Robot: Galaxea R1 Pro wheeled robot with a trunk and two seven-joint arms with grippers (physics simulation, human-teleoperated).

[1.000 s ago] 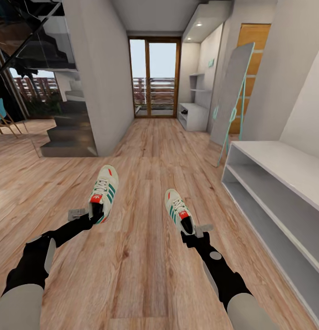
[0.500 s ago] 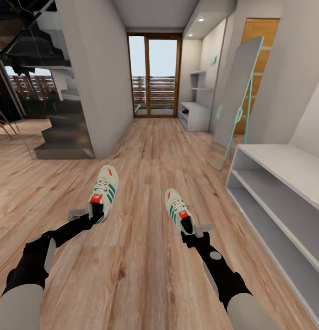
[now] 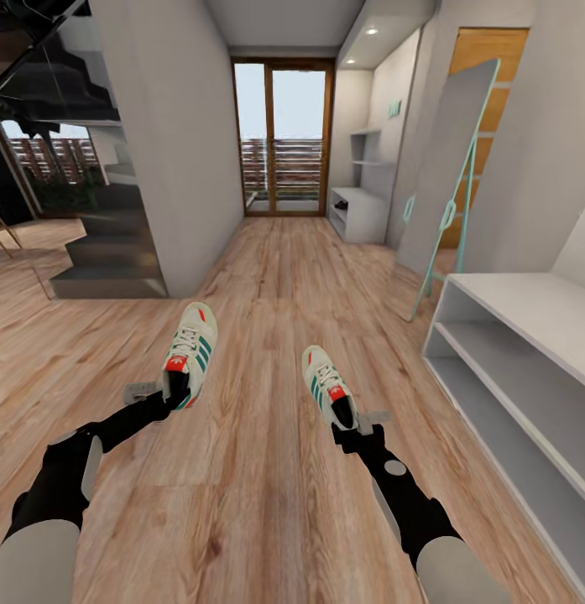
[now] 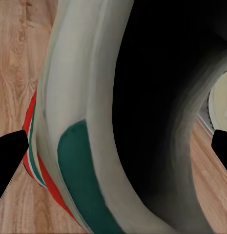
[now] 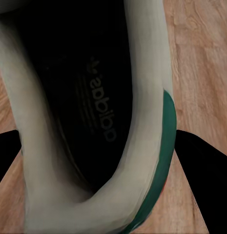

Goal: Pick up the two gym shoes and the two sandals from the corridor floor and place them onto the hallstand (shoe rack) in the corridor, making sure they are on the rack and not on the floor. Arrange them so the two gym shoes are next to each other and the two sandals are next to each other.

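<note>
left gripper (image 3: 176,391): closed on the heel collar of the left shoe (image 3: 190,352), lower left of the head view; in the left wrist view the collar wall (image 4: 89,146) sits between the dark fingertips (image 4: 8,156).
right gripper (image 3: 346,417): closed on the heel of the right shoe (image 3: 327,389), lower centre of the head view; the right wrist view looks down into the shoe opening (image 5: 89,107), with the fingers (image 5: 201,170) on either side of the heel.
shoes: both appear carried above the floor (image 3: 267,277), toes pointing up-frame, well apart from each other.
hallstand (image 3: 357,210): far up the corridor, right of centre in the upper frame, beside the glass door (image 3: 283,138); a small dark thing lies in the open compartment under its low top, too small to name.
sandals: I cannot place them from these views.
near bench (image 3: 527,369): right edge of the frame; both its open shelves look bare.
risk, wrong rack: the near bench is closest, and putting the shoes there would miss the task; the far stand looks like the target.
risk, slip: each grip is on a soft heel rim only, so a shoe may swing or drop during the drive.
risk, collision: the leaning mirror (image 3: 447,159) stands at centre right along the way; the right shoe could clip it.
risk, placement: the shoes are held apart, so they may land apart unless set side by side.
</note>
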